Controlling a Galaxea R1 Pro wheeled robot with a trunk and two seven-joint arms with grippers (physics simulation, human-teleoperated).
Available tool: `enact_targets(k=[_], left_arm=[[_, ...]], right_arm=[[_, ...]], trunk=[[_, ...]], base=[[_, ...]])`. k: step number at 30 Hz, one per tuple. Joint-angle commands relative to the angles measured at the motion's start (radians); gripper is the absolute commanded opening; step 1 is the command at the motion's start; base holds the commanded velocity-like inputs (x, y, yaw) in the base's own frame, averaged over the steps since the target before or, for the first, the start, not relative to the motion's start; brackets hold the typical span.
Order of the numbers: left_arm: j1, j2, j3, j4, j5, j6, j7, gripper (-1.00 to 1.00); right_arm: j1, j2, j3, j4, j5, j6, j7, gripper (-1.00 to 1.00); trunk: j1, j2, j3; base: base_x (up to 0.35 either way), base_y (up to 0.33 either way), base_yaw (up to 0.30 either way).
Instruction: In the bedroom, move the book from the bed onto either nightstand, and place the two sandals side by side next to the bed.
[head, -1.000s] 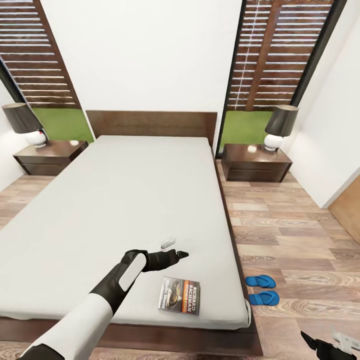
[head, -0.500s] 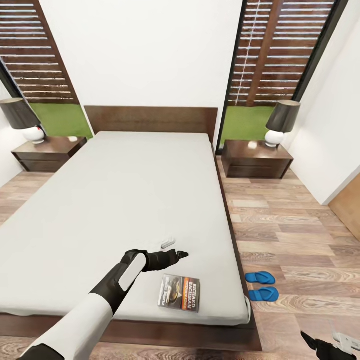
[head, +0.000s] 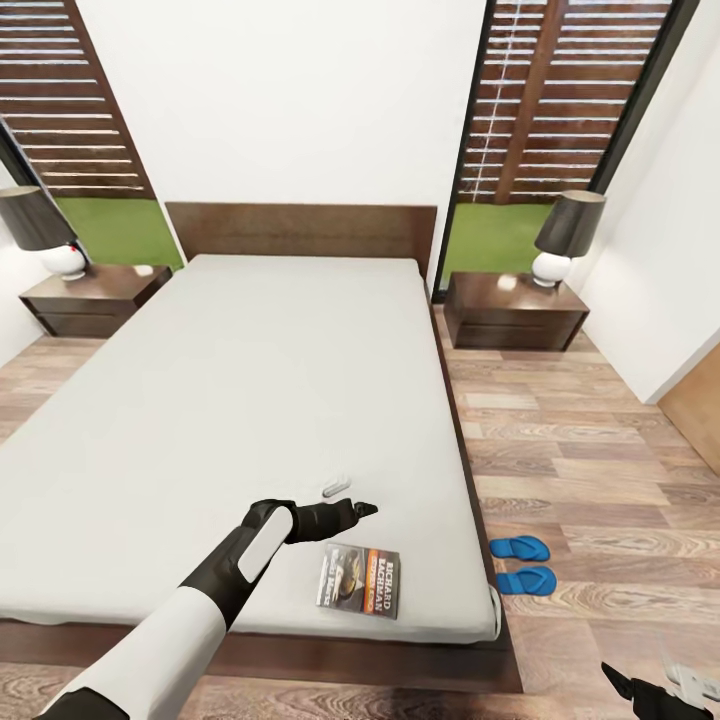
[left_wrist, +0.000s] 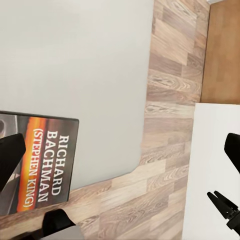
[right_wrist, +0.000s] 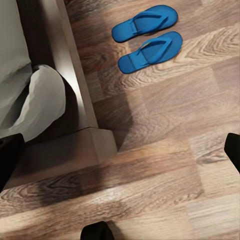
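The left arm has a white forearm shell, a black wrist with a white strip, and a black pincer with slim fingers

Dark paperback book flat on bed; blue sandals paired on floor beside it.

Book on bed's near right corner; sandals on floor beside.

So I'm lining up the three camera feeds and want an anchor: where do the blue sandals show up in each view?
Head view: the sandals lie side by side on the wood floor, right of the bed's foot corner.
Left wrist view: not in it; the book on the mattress is.
Right wrist view: the pair lies on the floor beyond the bed corner.
Shared landmark: that bed corner.
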Motion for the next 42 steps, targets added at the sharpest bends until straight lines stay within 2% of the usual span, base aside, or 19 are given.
enact_targets(k=[1, 34, 42], left_arm=[[-0.001, 0.000, 0.000, 0.000, -0.001, 0.003, -0.002, 1.00], [-0.001, -0.006, 0.000, 0.000, -0.001, 0.002, -0.002, 1.00], [-0.001, -0.006, 0.000, 0.000, -0.001, 0.002, -0.002, 1.00]], right_arm=[[-0.001, 0.000, -0.002, 0.002, -0.006, -0.002, 0.006, 1.00], [-0.001, 0.000, -0.002, 0.002, -0.005, -0.002, 0.006, 1.00], [-0.001, 0.000, -0.002, 0.002, -0.005, -0.002, 0.006, 1.00]], trunk=[[0.000, -0.001, -0.002], [0.000, -0.001, -0.053], [0.000, -0.001, -0.055]], base=[[0.000, 0.000, 0.000], [0.005, -0.003, 0.000], [0.070, -0.061, 0.000]])
